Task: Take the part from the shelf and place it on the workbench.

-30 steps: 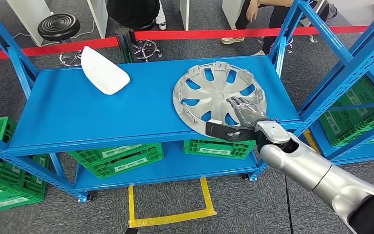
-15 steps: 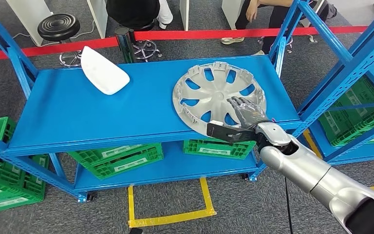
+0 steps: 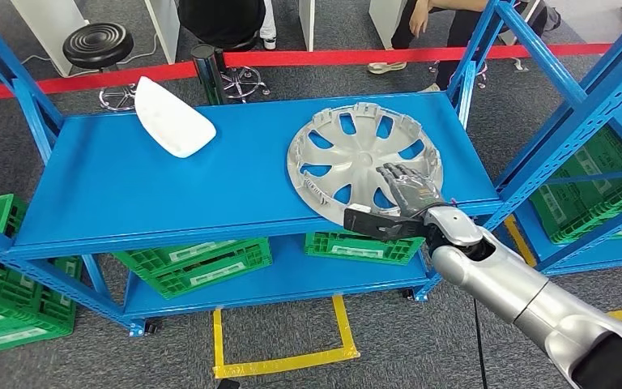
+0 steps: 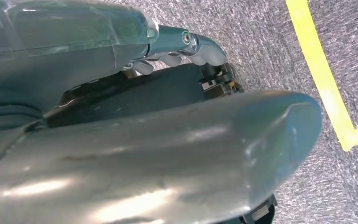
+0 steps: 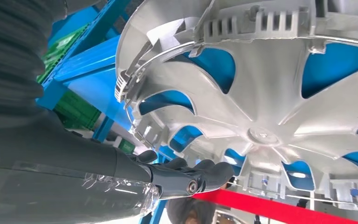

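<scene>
Wheel cover [image 3: 362,154]: silver plastic, light, broad-spoked, likely flexible; right hand [image 3: 409,188] hovers open near rim, above cover. Left hand [image 4: 177,51]: open, empty.

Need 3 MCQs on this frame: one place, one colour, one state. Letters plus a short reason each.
1. Where does the wheel cover lie?
A. top shelf, right part
B. floor
C. green crate

2. What colour is the part at the shelf's far left?
A. black
B. white
C. yellow

3. What is the right hand doing?
A. hanging by the floor
B. holding a crate
C. hovering over the cover's near rim

Key: 1 A, it lies flat on the blue board. 2 B, plainly white. 3 C, fingers hover over the rim at the shelf's front edge.
</scene>
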Action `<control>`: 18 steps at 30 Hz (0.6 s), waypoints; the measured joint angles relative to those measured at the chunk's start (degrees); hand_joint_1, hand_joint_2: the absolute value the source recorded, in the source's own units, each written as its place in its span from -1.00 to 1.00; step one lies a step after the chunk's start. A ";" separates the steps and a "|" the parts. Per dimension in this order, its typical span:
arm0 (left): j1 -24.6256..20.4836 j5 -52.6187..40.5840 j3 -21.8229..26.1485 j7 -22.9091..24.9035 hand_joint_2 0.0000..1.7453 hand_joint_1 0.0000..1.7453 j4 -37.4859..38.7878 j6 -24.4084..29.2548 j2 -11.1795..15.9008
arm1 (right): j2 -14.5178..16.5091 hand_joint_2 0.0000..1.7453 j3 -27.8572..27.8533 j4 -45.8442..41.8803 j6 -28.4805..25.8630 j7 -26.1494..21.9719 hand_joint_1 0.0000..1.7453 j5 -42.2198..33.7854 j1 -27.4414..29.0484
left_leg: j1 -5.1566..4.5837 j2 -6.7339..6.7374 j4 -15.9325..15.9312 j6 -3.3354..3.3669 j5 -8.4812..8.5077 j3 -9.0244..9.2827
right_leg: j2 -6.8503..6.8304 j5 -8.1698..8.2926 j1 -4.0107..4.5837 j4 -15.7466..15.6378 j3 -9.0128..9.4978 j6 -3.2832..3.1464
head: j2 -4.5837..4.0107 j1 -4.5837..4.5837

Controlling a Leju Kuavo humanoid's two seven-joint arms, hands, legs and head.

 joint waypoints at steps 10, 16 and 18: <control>0.00 -0.33 -0.09 0.19 -1.00 -1.00 0.00 -0.30 -0.04 | 0.78 1.00 -0.06 0.05 -0.57 -1.59 -1.00 1.04 0.75 | 0.00 0.01 0.00 0.00 0.00 0.00 | 0.01 0.00 0.00 0.00 0.00 0.00 | 0.00 0.00; -0.02 -0.50 -0.42 0.22 -1.00 -1.00 0.00 -0.44 -0.04 | 1.19 1.00 -0.06 0.05 -0.56 -2.63 -1.00 1.30 0.76 | 0.00 0.02 0.00 0.00 0.00 0.00 | 0.01 0.00 0.00 0.00 0.00 0.00 | 0.00 0.00; -0.02 -0.51 -0.45 0.22 -1.00 -1.00 0.00 -0.45 -0.04 | 1.29 1.00 -0.06 0.06 -0.54 -2.73 -1.00 1.28 0.77 | 0.00 0.02 0.00 0.00 0.00 0.01 | 0.01 0.00 0.00 0.00 0.00 0.00 | 0.00 0.00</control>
